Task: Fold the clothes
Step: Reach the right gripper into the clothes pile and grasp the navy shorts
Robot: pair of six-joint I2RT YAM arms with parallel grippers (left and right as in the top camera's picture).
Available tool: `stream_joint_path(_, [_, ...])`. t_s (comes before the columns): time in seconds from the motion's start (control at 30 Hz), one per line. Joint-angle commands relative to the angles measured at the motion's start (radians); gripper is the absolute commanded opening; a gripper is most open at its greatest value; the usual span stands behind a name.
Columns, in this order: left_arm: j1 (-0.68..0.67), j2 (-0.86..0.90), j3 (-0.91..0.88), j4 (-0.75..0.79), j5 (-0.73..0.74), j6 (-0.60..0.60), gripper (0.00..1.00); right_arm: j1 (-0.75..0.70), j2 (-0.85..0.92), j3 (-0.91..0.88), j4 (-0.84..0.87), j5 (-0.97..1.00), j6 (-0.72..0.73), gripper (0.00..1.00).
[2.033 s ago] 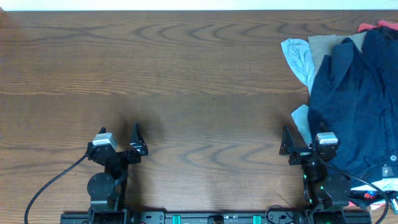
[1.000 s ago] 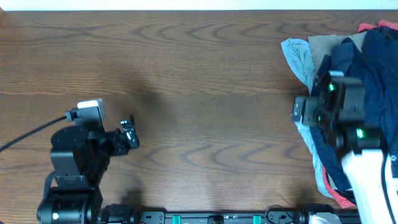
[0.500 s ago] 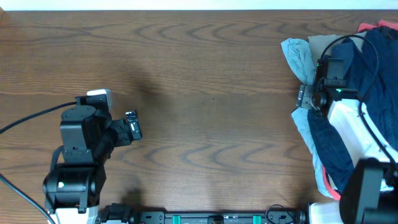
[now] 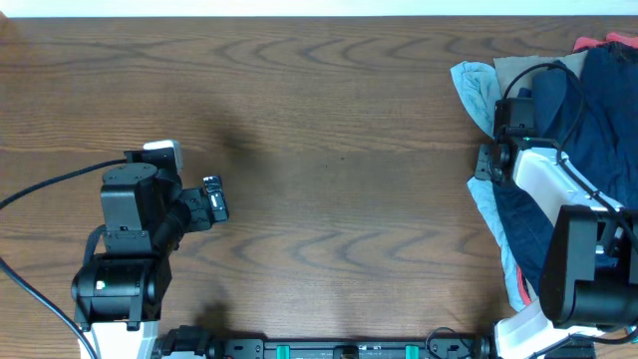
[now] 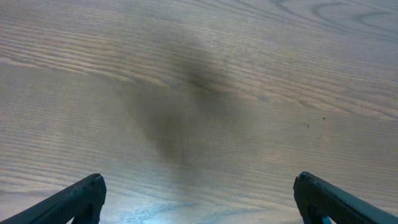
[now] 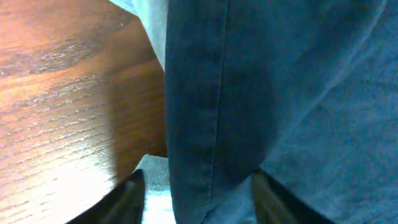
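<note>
The clothes (image 4: 598, 110), dark navy denim-like cloth, lie heaped at the table's right edge. My right gripper (image 4: 485, 160) is down at the heap's left border. In the right wrist view a seamed fold of the clothes (image 6: 236, 93) runs between the fingers (image 6: 127, 199) of my right gripper (image 6: 196, 190). The jaws stand half closed astride that fold, with a strip of pale cloth still showing beside the left finger. My left gripper (image 4: 214, 199) hovers open over bare wood at the left. In its wrist view the left gripper (image 5: 198, 182) has nothing between its fingers.
A pale blue-grey garment (image 4: 478, 90) and a tan one (image 4: 518, 70) stick out from under the navy heap, with red cloth (image 4: 598, 42) at the far right corner. The wooden table (image 4: 329, 120) spreads between the two arms.
The right arm has reached from the front edge up to the heap's left border, and its jaws have narrowed around a navy fold. The left arm rose and turned, still open.
</note>
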Motion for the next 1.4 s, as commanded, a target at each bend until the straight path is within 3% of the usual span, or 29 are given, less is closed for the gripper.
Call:
stream_joint_path(0.0, [0.005, 0.000, 0.013, 0.000, 0.006, 0.009, 0.98, -0.015, 0.006, 0.015, -0.001, 0.020, 0.012, 0.33])
stream_joint_path(0.1, [0.005, 0.000, 0.013, 0.001, 0.006, 0.010, 0.98, -0.015, 0.006, 0.015, -0.012, 0.020, 0.012, 0.01])
stream_joint_path(0.33, [0.005, 0.000, 0.013, 0.001, 0.006, 0.009, 0.98, -0.014, -0.080, 0.031, -0.072, -0.049, 0.011, 0.01])
stream_joint_path(0.57, [0.005, 0.000, 0.013, 0.001, 0.006, 0.010, 0.98, 0.007, -0.312, 0.076, -0.180, -0.495, -0.071, 0.01])
stream_joint_path(0.7, [0.005, 0.000, 0.013, 0.001, 0.006, 0.010, 0.98, 0.088, -0.437, 0.076, -0.112, -0.752, -0.041, 0.01])
stream_joint_path(0.93, [0.005, 0.013, 0.013, 0.025, 0.006, 0.009, 0.98, 0.343, -0.447, 0.075, 0.117, -0.785, 0.046, 0.02])
stream_joint_path(0.97, [0.005, 0.017, 0.013, 0.031, 0.006, 0.009, 0.98, 0.384, -0.431, 0.075, 0.145, -0.779, 0.047, 0.05])
stream_joint_path(1.0, [0.005, 0.024, 0.013, 0.039, 0.006, 0.009, 0.98, 0.422, -0.414, 0.075, 0.167, -0.761, 0.057, 0.16])
stream_joint_path(1.03, [0.005, 0.030, 0.013, 0.045, 0.006, 0.009, 0.98, 0.449, -0.399, 0.075, 0.180, -0.736, 0.066, 0.39])
stream_joint_path(1.07, [0.005, 0.037, 0.013, 0.049, 0.007, 0.009, 0.98, 0.476, -0.382, 0.075, 0.185, -0.697, 0.069, 0.56])
stream_joint_path(1.13, [0.005, 0.055, 0.013, 0.051, 0.007, 0.003, 0.98, 0.505, -0.364, 0.075, 0.167, -0.599, 0.075, 0.89])
stream_joint_path(1.17, [0.005, 0.064, 0.013, 0.051, 0.007, -0.008, 0.98, 0.512, -0.362, 0.075, 0.146, -0.546, 0.089, 0.99])
stream_joint_path(1.37, [0.005, 0.117, 0.013, 0.035, 0.062, -0.172, 0.98, 0.473, -0.385, 0.076, -0.054, -0.245, 0.117, 0.99])
